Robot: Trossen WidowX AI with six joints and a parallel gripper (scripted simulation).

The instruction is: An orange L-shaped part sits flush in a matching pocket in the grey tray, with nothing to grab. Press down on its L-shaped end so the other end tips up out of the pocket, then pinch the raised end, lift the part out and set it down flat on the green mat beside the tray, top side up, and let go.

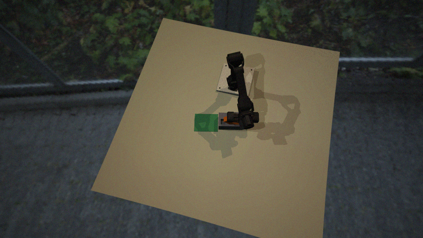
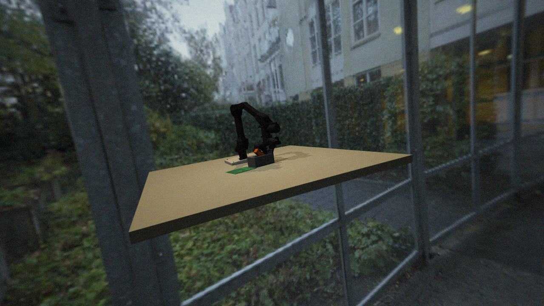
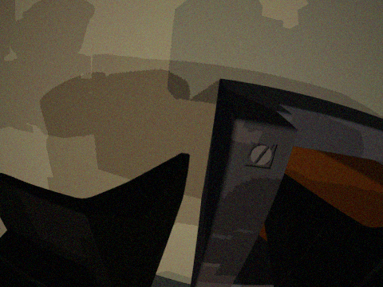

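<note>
The orange L-shaped part (image 1: 226, 119) (image 2: 258, 152) (image 3: 327, 169) is tilted in the grey tray (image 1: 229, 128) (image 2: 261, 161) (image 3: 239, 191). Its end toward the green mat (image 1: 206, 118) (image 2: 237, 171) stands up above the tray rim, and bare pocket shows beside it. My gripper (image 2: 269, 151) (image 3: 226, 167) is partly open, with nothing pinched. In the wrist view, its right finger reaches down into the pocket over the part's L-shaped end, and its left finger is outside the tray wall. The contact and the pressed end are hidden behind the finger.
The arm's pale base plate (image 1: 222, 84) (image 2: 232, 161) stands behind the tray on the tan table (image 1: 165, 147) (image 2: 197, 194). The mat lies flat right beside the tray, on the raised end's side. A screw head (image 3: 261, 155) sits in the tray rim near the fingers.
</note>
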